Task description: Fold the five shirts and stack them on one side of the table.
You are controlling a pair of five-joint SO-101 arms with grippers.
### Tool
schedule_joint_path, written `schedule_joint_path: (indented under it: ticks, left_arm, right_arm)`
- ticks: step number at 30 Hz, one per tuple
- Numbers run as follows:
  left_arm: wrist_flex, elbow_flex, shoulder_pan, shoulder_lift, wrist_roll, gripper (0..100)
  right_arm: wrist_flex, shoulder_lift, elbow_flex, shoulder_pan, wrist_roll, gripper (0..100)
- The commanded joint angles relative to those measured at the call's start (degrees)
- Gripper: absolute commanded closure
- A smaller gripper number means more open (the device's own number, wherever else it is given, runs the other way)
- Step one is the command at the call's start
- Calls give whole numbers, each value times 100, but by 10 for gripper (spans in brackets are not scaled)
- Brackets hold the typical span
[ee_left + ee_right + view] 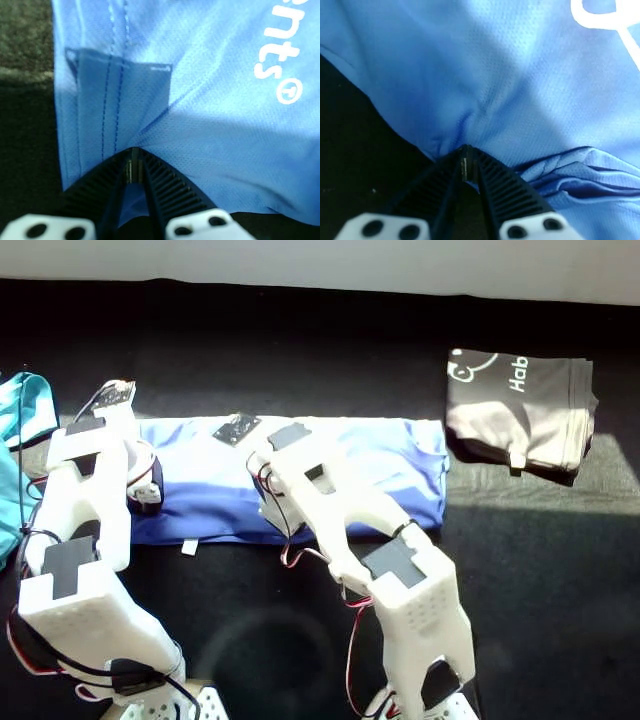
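A blue shirt (370, 465) lies folded into a long band across the middle of the black table (560, 570). My left gripper (134, 161) is shut on the blue shirt (200, 100), pinching its fabric near a hemmed edge. My right gripper (466, 159) is shut on the same blue shirt (510, 75) at an edge beside the dark table. In the high view the left arm (90, 490) stands over the shirt's left end and the right arm (340, 510) over its middle. A folded dark grey shirt (520, 410) lies at the far right.
A teal shirt (20, 420) is bunched at the table's left edge. A small white tag (189, 548) lies on the table by the blue shirt's near edge. Sunlight falls across the table's right half.
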Motion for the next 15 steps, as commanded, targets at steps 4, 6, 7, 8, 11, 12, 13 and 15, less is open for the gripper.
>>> schedule_joint_path:
  ticks: [4,6,7,8,11,12,13,15]
  left_arm:
    - [-141,-75,-242,-13,44,991]
    - [-26,-312,-251,-13,44,991]
    - [193,-488,-259,-22,44,991]
    - [448,-734,-233,-22,44,991]
    - [1336,-1622,-136,-13,53,991]
    - [1626,-1930,-101,-13,53,991]
    - [1899,-2255,-92,-13,53,990]
    - [2330,-2870,-127,31,53,989]
  right_arm:
    - [989,-426,-1578,629,-18,992]
    - [1481,-426,-2492,804,-18,992]
    - [1727,-418,-2985,901,-18,992]
    - [1947,-409,-3451,989,-18,992]
    - [2501,-400,-4585,1262,-18,992]
    - [2589,-400,-4822,1358,-18,992]
    - [2589,-400,-4919,1473,-18,992]
    - [2580,-409,-4954,1719,-18,992]
